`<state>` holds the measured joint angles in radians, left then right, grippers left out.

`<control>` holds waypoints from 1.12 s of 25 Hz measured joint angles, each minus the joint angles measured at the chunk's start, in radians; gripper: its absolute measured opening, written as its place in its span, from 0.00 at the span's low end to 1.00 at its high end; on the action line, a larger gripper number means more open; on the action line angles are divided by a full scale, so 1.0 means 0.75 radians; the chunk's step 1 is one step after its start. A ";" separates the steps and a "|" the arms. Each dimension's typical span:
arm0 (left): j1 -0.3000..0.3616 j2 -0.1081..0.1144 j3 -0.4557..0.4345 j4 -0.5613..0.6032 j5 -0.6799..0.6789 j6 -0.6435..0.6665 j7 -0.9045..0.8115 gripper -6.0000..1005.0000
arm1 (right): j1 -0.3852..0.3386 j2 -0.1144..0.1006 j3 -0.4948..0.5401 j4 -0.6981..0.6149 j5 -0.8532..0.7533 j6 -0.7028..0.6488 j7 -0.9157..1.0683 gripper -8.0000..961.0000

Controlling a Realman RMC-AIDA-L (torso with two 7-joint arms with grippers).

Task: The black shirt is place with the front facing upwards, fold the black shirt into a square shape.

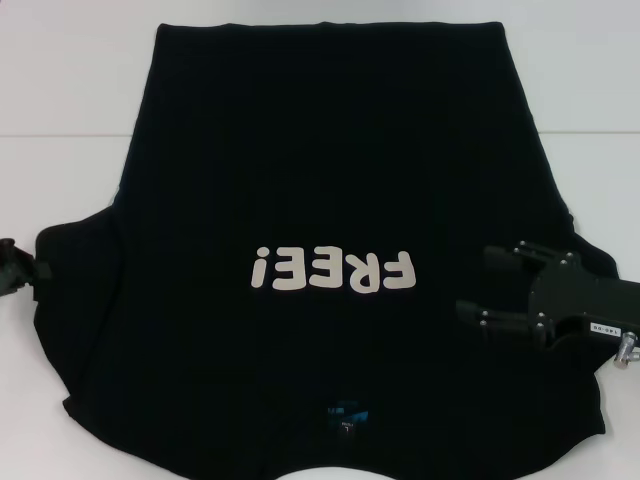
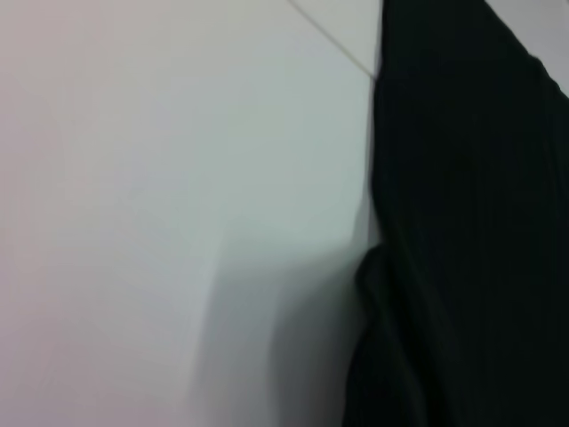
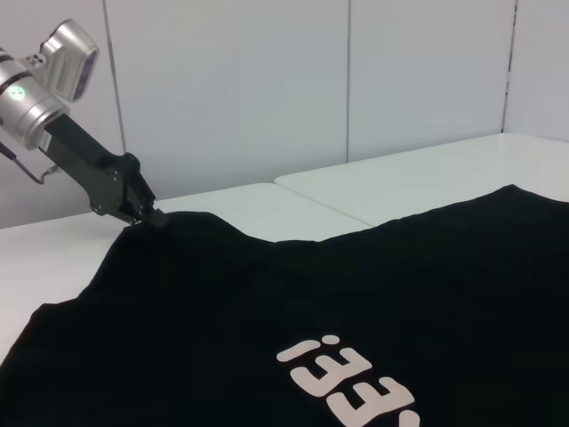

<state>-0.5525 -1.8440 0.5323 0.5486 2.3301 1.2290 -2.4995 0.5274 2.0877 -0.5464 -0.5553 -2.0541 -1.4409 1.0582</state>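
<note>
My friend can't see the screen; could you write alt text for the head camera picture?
A black shirt with white "FREE!" lettering lies flat on a white table. The right end effector hovers open over one sleeve; the left end effector touches the other.

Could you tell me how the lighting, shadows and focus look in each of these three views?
Head view: even light, black shirt nearly without detail, white letters crisp. Left wrist view: out of focus, soft shadow on the table beside the shirt. Right wrist view: sharp, the left hand at the shirt's edge clearly visible.

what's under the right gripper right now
The right gripper, open, hangs over the black shirt, near its right sleeve. The table beneath that cloth is covered.
</note>
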 joint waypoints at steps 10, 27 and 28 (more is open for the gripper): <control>-0.019 0.029 0.008 0.041 0.000 0.008 -0.007 0.01 | 0.000 0.000 0.001 0.000 0.001 0.003 0.000 0.93; -0.023 0.030 0.001 0.104 0.004 0.048 -0.025 0.01 | 0.007 0.002 0.000 0.000 0.002 0.007 0.000 0.93; -0.021 0.029 0.000 0.102 0.004 0.046 -0.025 0.01 | 0.007 0.002 0.000 0.000 0.002 0.007 0.000 0.93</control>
<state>-0.5679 -1.8225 0.5326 0.6252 2.3333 1.2635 -2.5182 0.5324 2.0892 -0.5461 -0.5553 -2.0524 -1.4357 1.0584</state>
